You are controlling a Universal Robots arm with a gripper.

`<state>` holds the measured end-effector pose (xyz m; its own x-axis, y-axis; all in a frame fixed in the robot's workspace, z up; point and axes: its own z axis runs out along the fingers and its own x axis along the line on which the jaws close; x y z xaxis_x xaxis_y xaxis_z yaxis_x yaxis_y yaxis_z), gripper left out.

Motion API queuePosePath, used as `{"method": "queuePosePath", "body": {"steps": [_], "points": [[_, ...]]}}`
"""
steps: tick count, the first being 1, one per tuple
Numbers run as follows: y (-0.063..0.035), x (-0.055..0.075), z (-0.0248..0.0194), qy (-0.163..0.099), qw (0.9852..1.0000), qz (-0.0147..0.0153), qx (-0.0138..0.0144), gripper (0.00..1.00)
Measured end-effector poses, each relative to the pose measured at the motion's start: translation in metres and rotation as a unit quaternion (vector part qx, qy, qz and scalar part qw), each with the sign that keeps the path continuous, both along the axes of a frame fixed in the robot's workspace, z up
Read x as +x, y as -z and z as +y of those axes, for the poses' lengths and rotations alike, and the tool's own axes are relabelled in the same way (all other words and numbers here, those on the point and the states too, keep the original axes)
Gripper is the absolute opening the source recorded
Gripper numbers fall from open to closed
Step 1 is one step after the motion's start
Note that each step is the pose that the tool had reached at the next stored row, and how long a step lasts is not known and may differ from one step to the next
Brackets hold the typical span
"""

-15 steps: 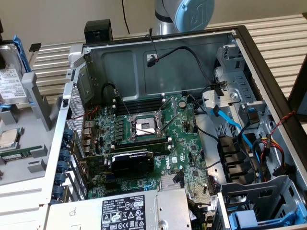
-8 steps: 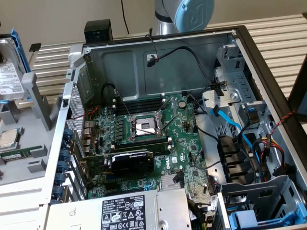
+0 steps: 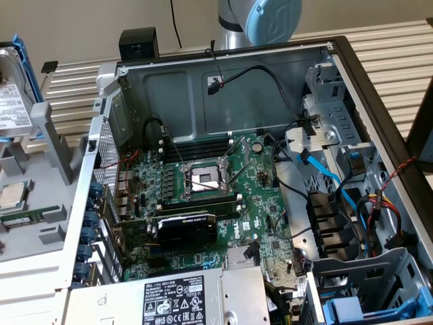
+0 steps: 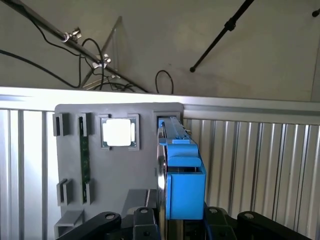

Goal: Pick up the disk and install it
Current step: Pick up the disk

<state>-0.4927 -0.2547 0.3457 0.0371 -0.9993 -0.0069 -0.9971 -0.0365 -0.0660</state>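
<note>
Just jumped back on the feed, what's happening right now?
The robot arm has its end effector right at the disk, which stands on edge on the grey tray, to the exterior view's left of the open computer case. The disk is not installed yet.

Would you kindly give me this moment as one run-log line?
phase: pick | disk: on edge in grey tray, not installed | end effector: at disk | PC case: open

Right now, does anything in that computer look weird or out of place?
Yes. The processor socket sits empty, while the square chip lies outside the case on the grey tray. The disk stands on edge there too.
</note>
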Motion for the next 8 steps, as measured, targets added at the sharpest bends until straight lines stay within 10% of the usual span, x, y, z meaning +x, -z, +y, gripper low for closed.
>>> {"method": "queuePosePath", "body": {"steps": [8], "points": [[-0.0058, 0.0000, 0.0020, 0.000, 1.0000, 0.0000, -0.0037, 0.37]]}}
